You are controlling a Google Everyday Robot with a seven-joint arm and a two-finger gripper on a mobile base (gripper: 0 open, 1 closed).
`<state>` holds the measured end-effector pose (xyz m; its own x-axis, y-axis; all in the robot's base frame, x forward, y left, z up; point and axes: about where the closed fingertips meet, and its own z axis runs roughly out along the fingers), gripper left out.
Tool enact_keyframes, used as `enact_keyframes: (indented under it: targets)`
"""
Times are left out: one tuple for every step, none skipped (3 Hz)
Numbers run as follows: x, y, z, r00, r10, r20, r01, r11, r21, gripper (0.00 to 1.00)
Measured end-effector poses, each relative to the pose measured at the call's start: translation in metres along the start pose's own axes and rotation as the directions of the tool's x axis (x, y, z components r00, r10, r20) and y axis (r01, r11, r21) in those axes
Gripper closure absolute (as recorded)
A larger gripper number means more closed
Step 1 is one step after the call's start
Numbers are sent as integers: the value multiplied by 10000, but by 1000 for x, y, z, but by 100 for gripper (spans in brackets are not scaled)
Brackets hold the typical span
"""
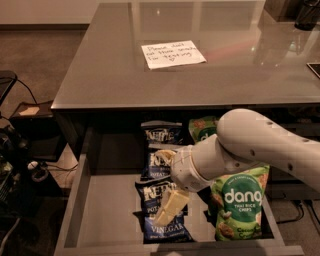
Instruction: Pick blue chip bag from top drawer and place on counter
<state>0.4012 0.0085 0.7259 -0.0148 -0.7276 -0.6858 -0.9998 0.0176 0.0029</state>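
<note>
The top drawer (107,210) is pulled out below the counter (120,75). Three blue chip bags lie in a row along its middle: a far one (161,132), a middle one (158,164) and a near one (164,226) with "VINEGAR" lettering. My gripper (168,181) reaches in from the right and hangs low over the middle and near bags. It is open. One cream finger (165,154) is by the middle bag and the other finger (171,206) lies over the near bag. It holds nothing.
A green "dang" bag (239,202) stands at the drawer's right, a second green bag (202,129) behind it. A white handwritten note (172,54) lies on the counter. A dark object (306,15) sits at the back right. Cables and gear (15,155) are on the floor at left.
</note>
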Motion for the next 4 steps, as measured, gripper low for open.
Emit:
enact_keyframes:
  targets:
    - [14, -14, 7, 9960, -429, -784, 449, 9987, 234, 7]
    - [29, -27, 15, 9862, -685, -1505, 733, 9970, 265, 15]
    - [48, -32, 21, 9753, -642, -2115, 690, 9975, 156, 15]
    - [70, -33, 21, 9635, -421, -2644, 455, 9989, 68, 17]
